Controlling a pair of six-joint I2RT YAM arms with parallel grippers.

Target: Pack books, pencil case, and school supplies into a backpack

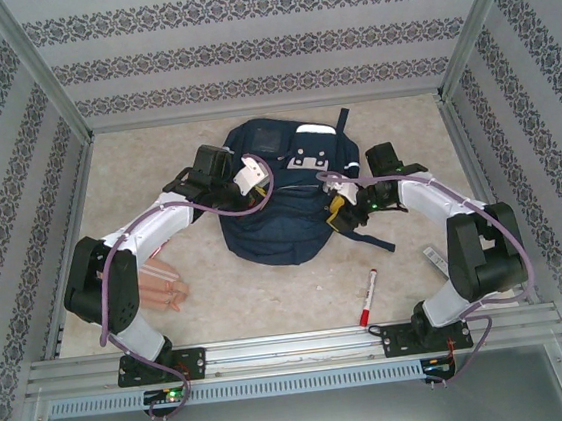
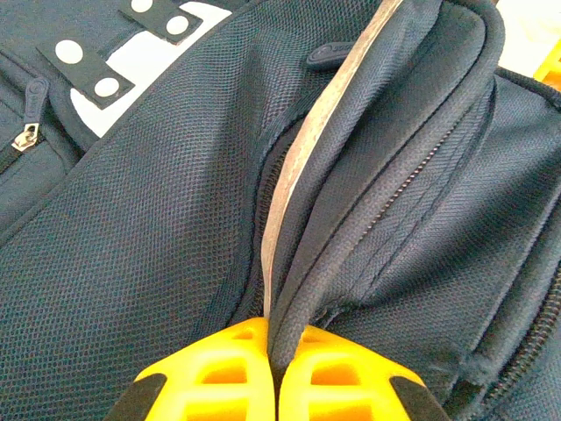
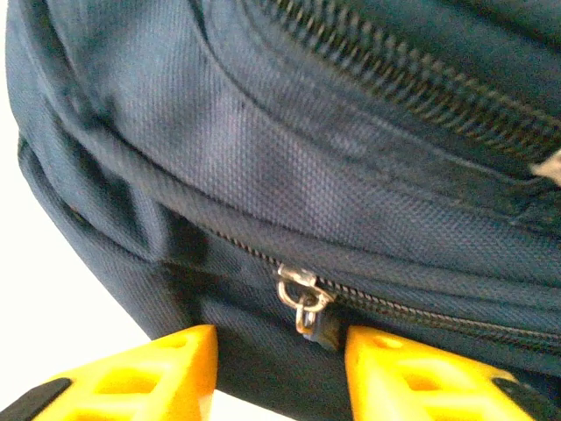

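Note:
The navy backpack (image 1: 279,196) lies flat in the middle of the table. My left gripper (image 1: 248,179) is at its left side, shut on a dark piped fabric edge (image 2: 302,289) beside a zip; the yellow fingers (image 2: 219,368) pinch that fold. At the backpack's right side, my right gripper (image 1: 340,212) is open, and a metal zip puller (image 3: 302,303) with a black tab hangs between its yellow fingers (image 3: 412,368), close to the right one. The peach-pink pencil case (image 1: 160,286) lies near the left arm. The red-capped marker (image 1: 369,297) lies in front of the backpack. The books are out of view.
A small white object (image 1: 433,258) lies by the right arm's elbow. Patterned walls with metal posts close in the table on three sides. A metal rail (image 1: 295,348) carrying both arm bases runs along the near edge.

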